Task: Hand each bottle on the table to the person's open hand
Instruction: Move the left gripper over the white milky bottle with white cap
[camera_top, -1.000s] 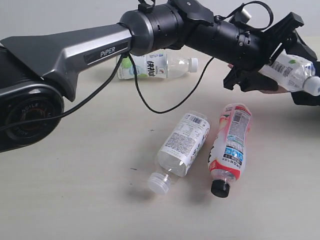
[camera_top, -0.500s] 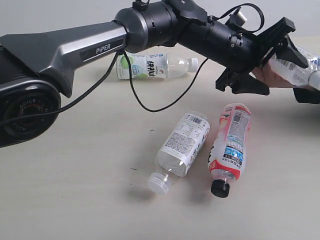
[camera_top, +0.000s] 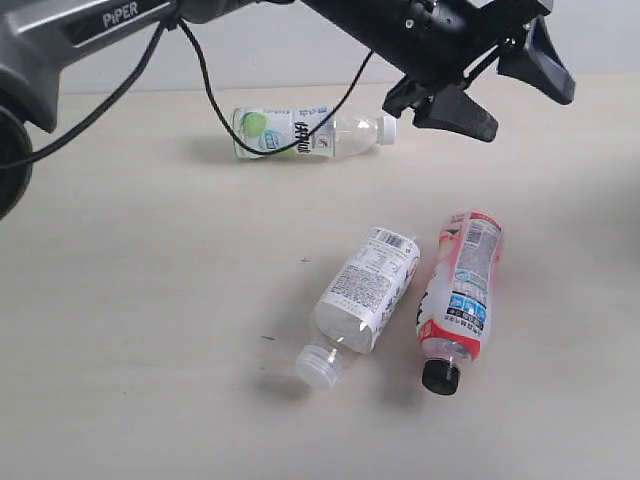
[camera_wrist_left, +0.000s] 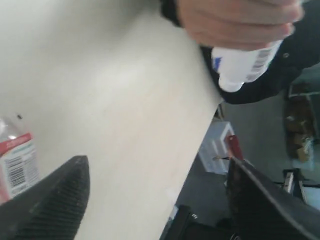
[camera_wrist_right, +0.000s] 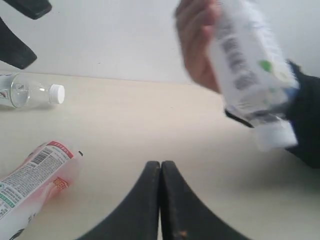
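Left gripper (camera_top: 533, 116) above table (camera_top: 150, 300), jaws wide apart and empty, right gripper (camera_wrist_right: 160, 200) pressed together, person's hand (camera_wrist_right: 197, 45) clasping a white bottle (camera_wrist_right: 247, 65).

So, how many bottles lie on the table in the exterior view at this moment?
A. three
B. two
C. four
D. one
A: the green-labelled bottle, the white-labelled bottle and the black-capped bottle lie on the table. The right wrist view shows one more bottle, the held bottle, in the person's hand.
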